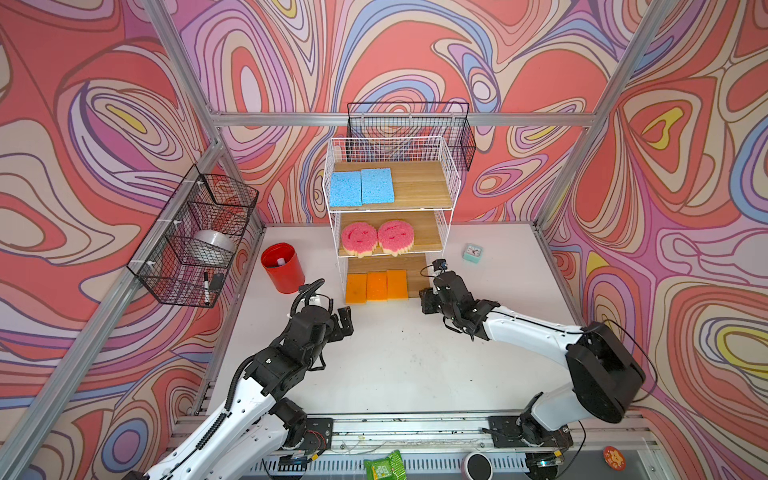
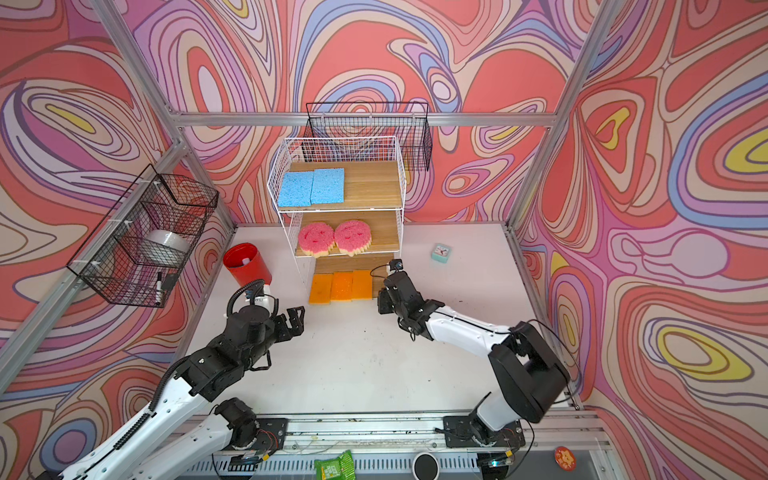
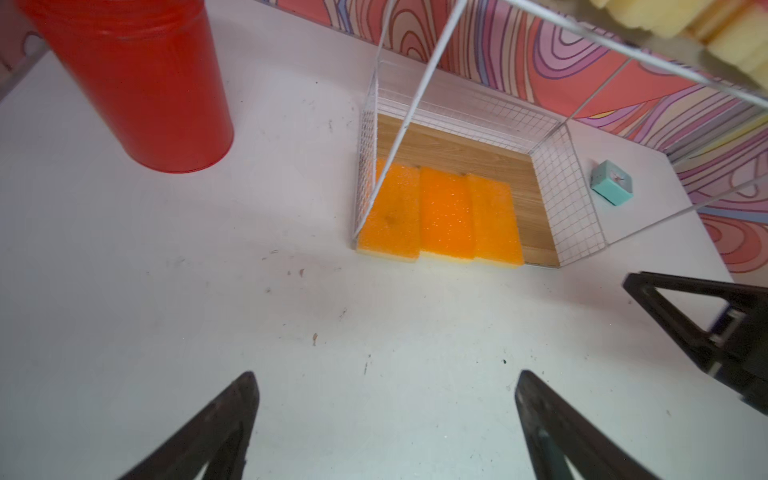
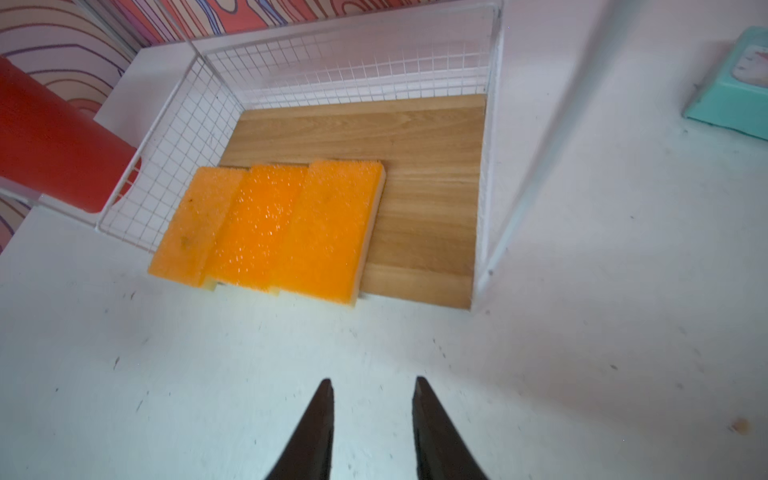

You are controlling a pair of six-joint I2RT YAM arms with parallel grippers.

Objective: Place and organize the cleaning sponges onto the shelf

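Hovering over tabletop (image 3: 208, 311), your left pincer (image 3: 386, 374) is gaping wide, empty; your right pincer (image 4: 374, 379) is standing narrowly parted, gripping nothing. Three orange sponges (image 4: 270, 228) are lying side by side on shelf (image 4: 415, 187) bottom board, just ahead of both pincers, touching neither.

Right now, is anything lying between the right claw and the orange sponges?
Nothing. In the right wrist view, only bare white table lies between the right claw and the orange sponges.
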